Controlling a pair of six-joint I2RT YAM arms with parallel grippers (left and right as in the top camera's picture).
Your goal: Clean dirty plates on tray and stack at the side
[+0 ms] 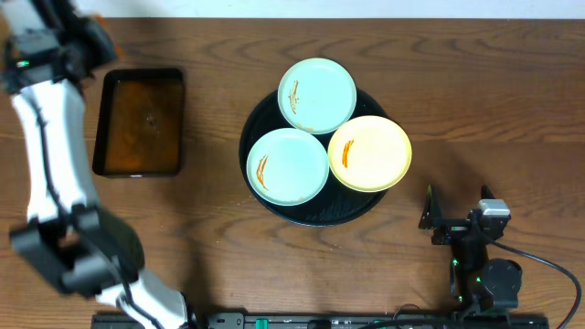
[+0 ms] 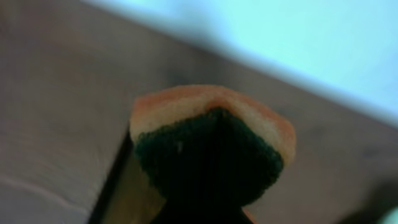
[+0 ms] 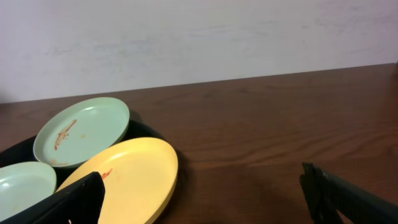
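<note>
**A:** What did we find at the far left of the desk [image 1: 475, 82]?

**B:** The left end effector [image 1: 96, 41] hung by the far corner of the small rectangular tray [image 1: 99, 137], which held brown liquid. From its wrist camera we saw it clamped on a sponge [image 2: 211, 146], orange on the outer side and dark green on the inner. The picture was blurred, so we could not tell whether the sponge touched that tray.

**A:** And in the middle?

**B:** We saw the round black tray [image 1: 311, 216] with all three plates on it. The near mint plate [image 1: 287, 166] lay toward the left and the far mint plate [image 1: 316, 95] lay beyond it, reaching past the rim. The yellow plate [image 1: 369, 153] lay on the right, also overhanging the rim. They sat edge to edge, and each carried orange streaks on its left part.

**A:** And at the right?

**B:** The right end effector [image 3: 200, 186] sat near our edge of the desk, apart from the round black tray. Its jaws stood wide with nothing between them, pointing toward the far edge of the desk, to the right of the yellow plate.
</note>
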